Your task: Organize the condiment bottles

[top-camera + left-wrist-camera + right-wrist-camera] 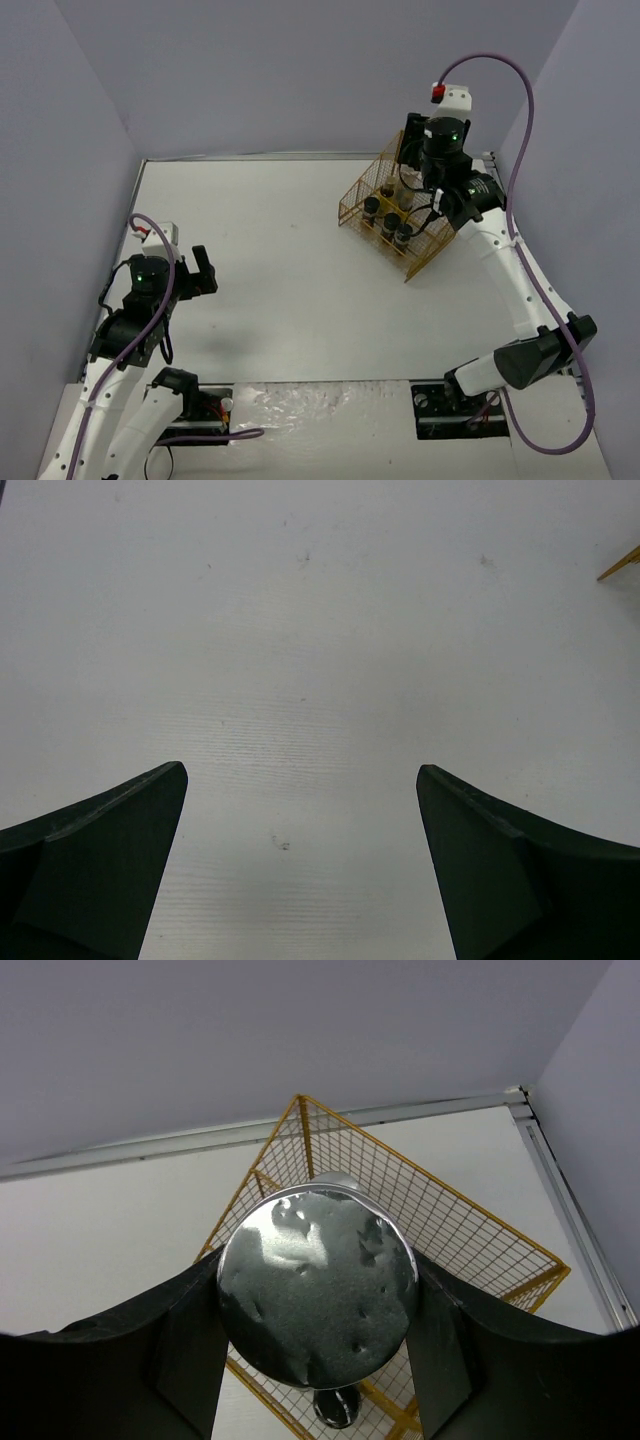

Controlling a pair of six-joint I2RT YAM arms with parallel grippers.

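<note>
My right gripper (317, 1305) is shut on a silver-lidded jar (317, 1285) and holds it above the gold wire basket (470, 1230). A second silver lid (338, 1179) shows just behind it, and a black cap (336, 1412) below it, inside the basket. In the top view the right gripper (417, 165) hangs over the basket's far side (362, 190); three black-capped jars (391, 222) stand in a row inside, with other bottles (388, 188) behind them. My left gripper (205, 270) is open and empty over bare table at the left (300, 780).
The basket stands at the table's back right, close to the back wall and the right wall. One gold corner of it (620, 563) shows at the right edge of the left wrist view. The right arm's purple cable (520, 110) arcs above the basket.
</note>
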